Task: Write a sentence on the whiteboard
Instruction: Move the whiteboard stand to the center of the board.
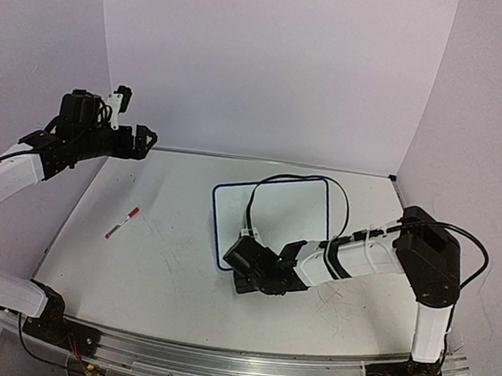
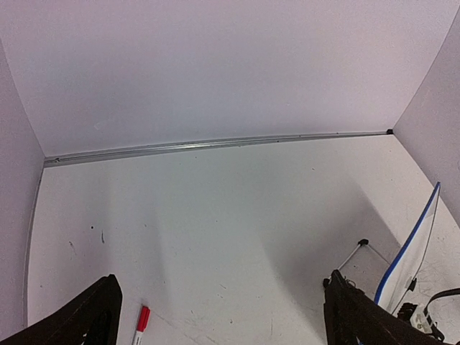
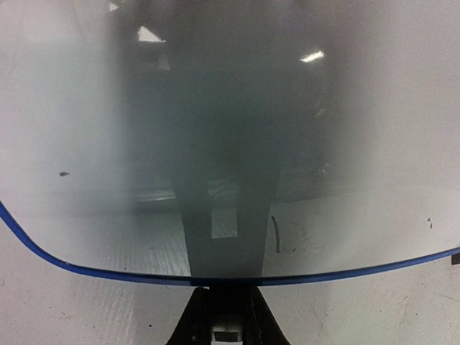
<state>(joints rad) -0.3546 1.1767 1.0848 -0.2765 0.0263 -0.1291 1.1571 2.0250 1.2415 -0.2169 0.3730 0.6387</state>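
Observation:
The whiteboard [image 1: 283,223], white with a thin dark-blue rim, is at the table's middle. In the left wrist view it shows edge-on [image 2: 410,251], tilted up off the table. My right gripper [image 1: 246,273] is shut on the rim at its near-left corner. In the right wrist view the board [image 3: 345,144] fills the frame above the closed fingers [image 3: 224,316]. No red sentence shows on the board, only a short dark mark [image 3: 275,233]. A red-capped marker [image 1: 122,222] lies on the table at the left, also seen in the left wrist view [image 2: 141,323]. My left gripper [image 1: 144,138] is open and empty, raised at the far left.
A black cable [image 1: 340,197] from the right arm loops over the board's far side. The scratched white tabletop [image 1: 163,260] is bounded by purple walls at the back and sides, with a metal strip [image 2: 215,145] along the far edge.

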